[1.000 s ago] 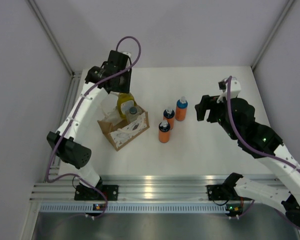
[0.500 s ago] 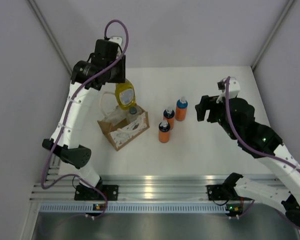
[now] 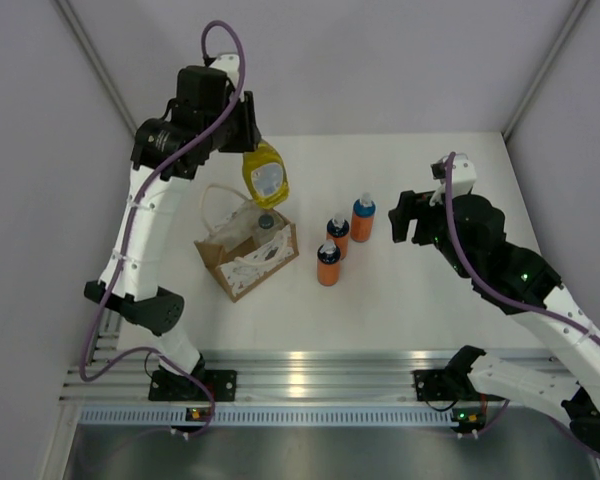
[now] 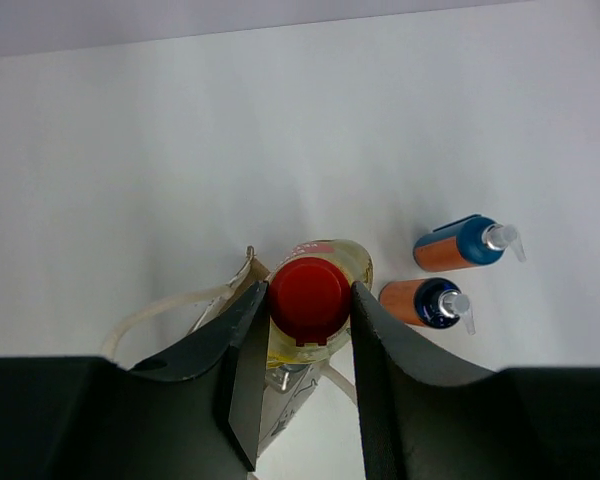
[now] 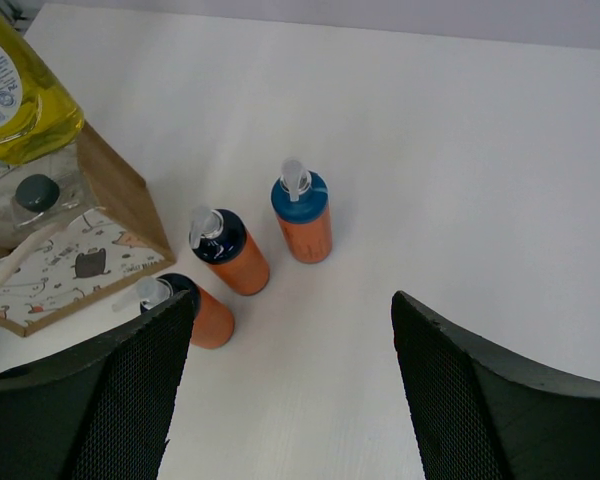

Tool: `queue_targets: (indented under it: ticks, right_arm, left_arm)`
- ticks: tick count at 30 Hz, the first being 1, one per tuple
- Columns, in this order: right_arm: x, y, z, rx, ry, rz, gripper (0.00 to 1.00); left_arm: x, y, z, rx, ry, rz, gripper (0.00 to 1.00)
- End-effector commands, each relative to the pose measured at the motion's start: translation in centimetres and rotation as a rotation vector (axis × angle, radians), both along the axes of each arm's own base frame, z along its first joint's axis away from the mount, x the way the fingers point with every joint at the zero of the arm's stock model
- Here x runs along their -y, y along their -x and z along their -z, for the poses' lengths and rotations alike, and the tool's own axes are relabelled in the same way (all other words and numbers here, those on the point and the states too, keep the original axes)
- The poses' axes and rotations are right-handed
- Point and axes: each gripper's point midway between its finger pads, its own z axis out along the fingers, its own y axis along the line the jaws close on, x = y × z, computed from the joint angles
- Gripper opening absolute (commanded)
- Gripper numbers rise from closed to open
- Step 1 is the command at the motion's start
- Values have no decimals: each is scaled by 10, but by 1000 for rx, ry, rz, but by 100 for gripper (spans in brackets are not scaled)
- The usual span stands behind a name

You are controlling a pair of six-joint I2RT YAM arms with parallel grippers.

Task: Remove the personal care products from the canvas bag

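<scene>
Yellow bottle (image 3: 266, 176) lifted higher, red cap (image 4: 309, 297) wrist-only

White table (image 3: 400, 300), matte, rectangular. Pale grey panels enclose it: left wall (image 3: 40, 150), far wall (image 3: 360, 60), right wall (image 3: 580, 120). Metal struts run diagonally at the far-left corner (image 3: 100, 70) and far-right corner (image 3: 545, 70). Aluminium slotted rail (image 3: 310, 378) along the near edge; white perforated strip (image 3: 310, 413) just nearer; grey sheet (image 3: 310, 450) nearest

White table (image 3: 410, 300) boxed in by plain grey walls (image 3: 380, 60) left, behind and right; aluminium rail (image 3: 320, 372) along its near edge.
</scene>
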Motion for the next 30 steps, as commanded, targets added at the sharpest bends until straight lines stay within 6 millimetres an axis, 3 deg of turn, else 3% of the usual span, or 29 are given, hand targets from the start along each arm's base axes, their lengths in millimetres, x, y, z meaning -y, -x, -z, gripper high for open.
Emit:
queue_targets:
  ticks: [1,10,20,30]
  right_arm:
    - [6,-1,-14,26,-12,19,77]
    - [11,3,-17,39,-21,26,77]
    - [20,7,-20,57,-30,45,77]
    - [28,11,-20,69,-35,63,78]
  left_arm:
    - [25,-27,-61,233,159,50,0]
    - [82,-62,-35,230,182,175,0]
    - [133,-85,19,258,2,183,0]
    - [153,-100,63,228,-85,124,0]
